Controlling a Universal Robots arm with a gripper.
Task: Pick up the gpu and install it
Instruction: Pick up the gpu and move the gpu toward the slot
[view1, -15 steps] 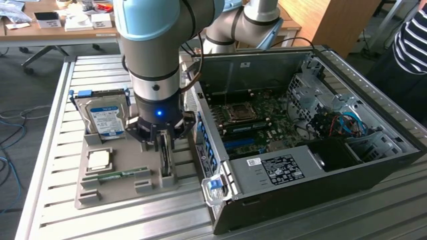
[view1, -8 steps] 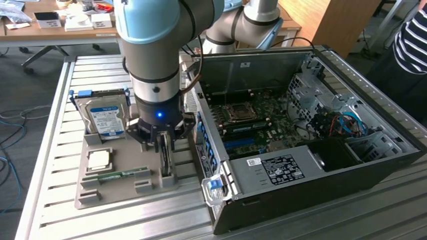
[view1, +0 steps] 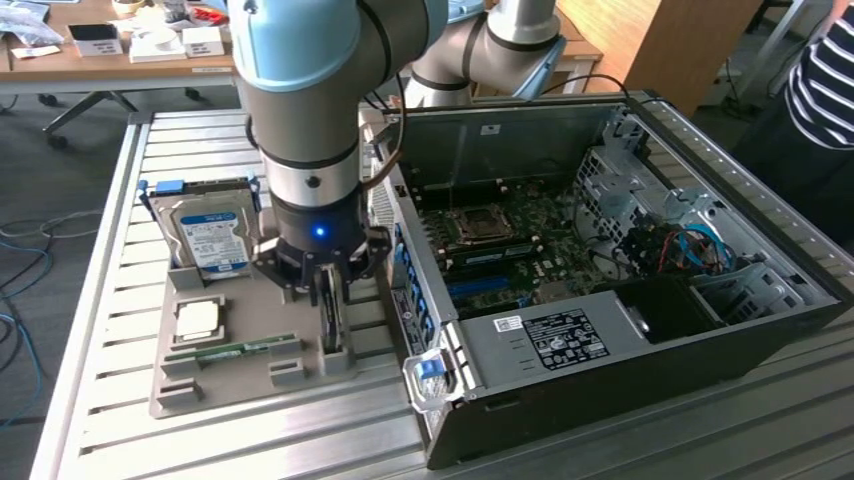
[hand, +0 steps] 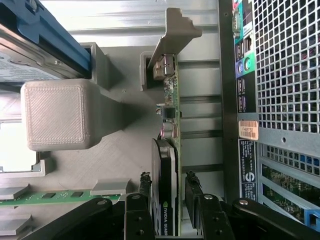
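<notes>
The gpu (view1: 331, 335) stands on edge in a slot of the grey holder tray (view1: 187, 390), just beside the open computer case (view1: 601, 260). In the wrist view it is a green board with a black cooler (hand: 172, 120) and a pale metal end bracket (hand: 174, 35) at its far end. My gripper (view1: 330, 300) is lowered straight over the card. Its two black fingers (hand: 145, 182) straddle the card near the cooler, one on each side with narrow gaps showing, so the gripper (hand: 169, 182) stands open around it. The card rests in its slot.
On the same tray stand a silver hard drive with a blue label (view1: 207, 235), a CPU (view1: 198, 320) and a RAM stick (view1: 247, 349). The case's rear panel (hand: 285, 75) is close beside the card. The motherboard (view1: 501, 235) lies exposed. A person in a striped top (view1: 821, 80) stands at the exterior view's right.
</notes>
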